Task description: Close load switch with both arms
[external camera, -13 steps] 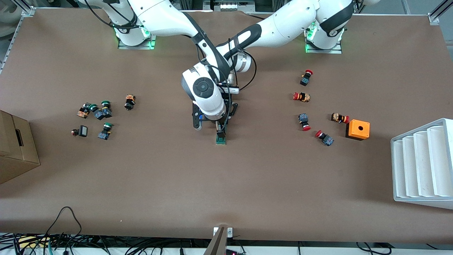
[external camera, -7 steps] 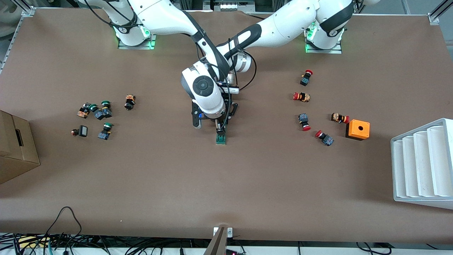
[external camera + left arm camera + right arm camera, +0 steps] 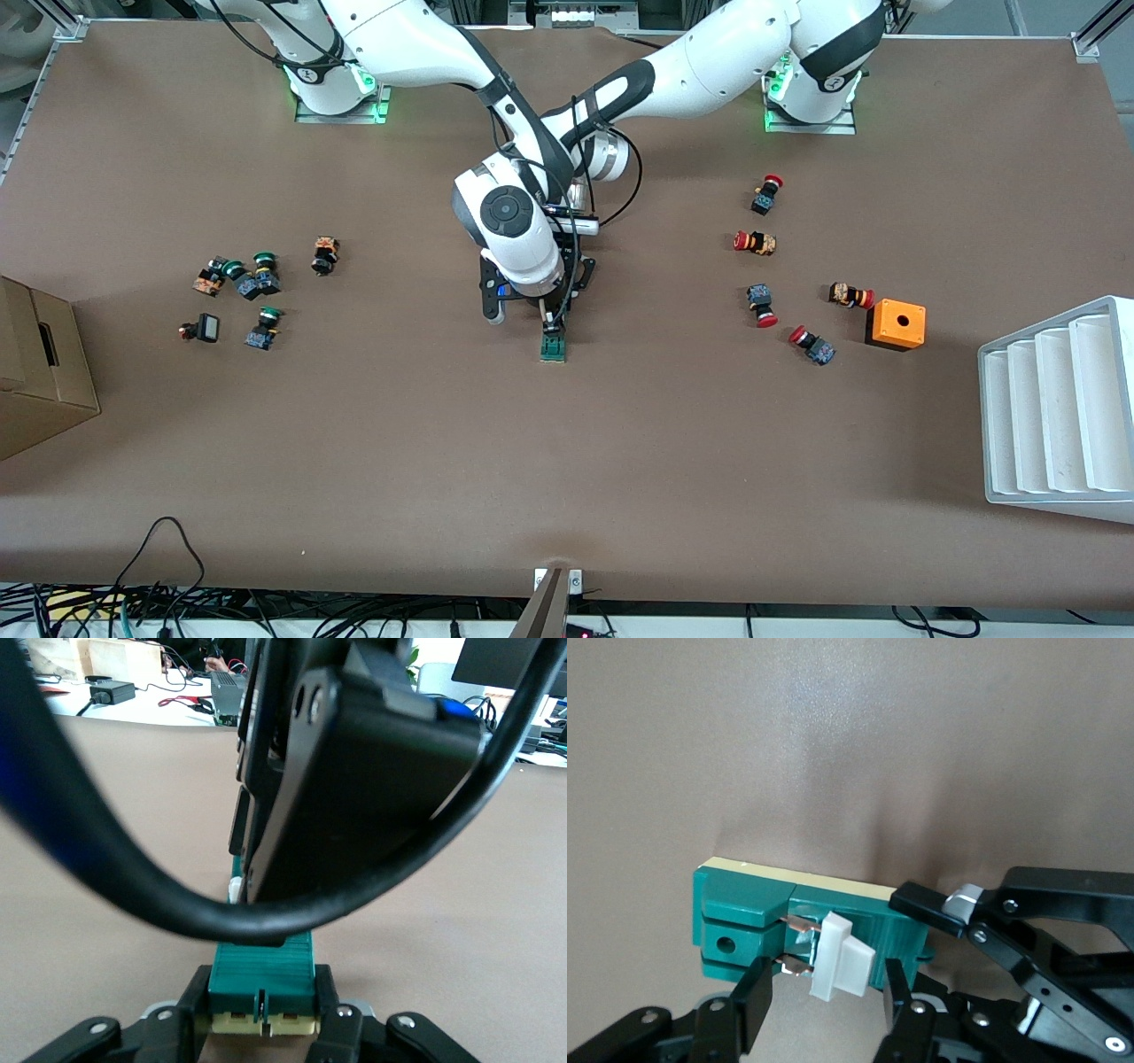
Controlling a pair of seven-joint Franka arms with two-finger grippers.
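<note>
The load switch (image 3: 553,348), a narrow green block, lies on the brown table's middle. In the left wrist view my left gripper (image 3: 263,1010) is shut on one end of the load switch (image 3: 266,970). In the right wrist view the switch's white tab (image 3: 842,957) sticks out from the green body (image 3: 740,912), with metal contacts showing beside it. My right gripper (image 3: 826,1001) is open, one finger on each side of the tab and apart from it. In the front view the right gripper (image 3: 551,321) is just above the switch, and the right arm's hand hides the left gripper.
Several red-capped push buttons (image 3: 757,241) and an orange box with a hole (image 3: 896,324) lie toward the left arm's end. A white ribbed tray (image 3: 1054,408) stands at that edge. Green-capped buttons (image 3: 252,283) and a cardboard box (image 3: 40,372) are toward the right arm's end.
The right arm's hand has partly closed. The switch and the left arm have not moved.
</note>
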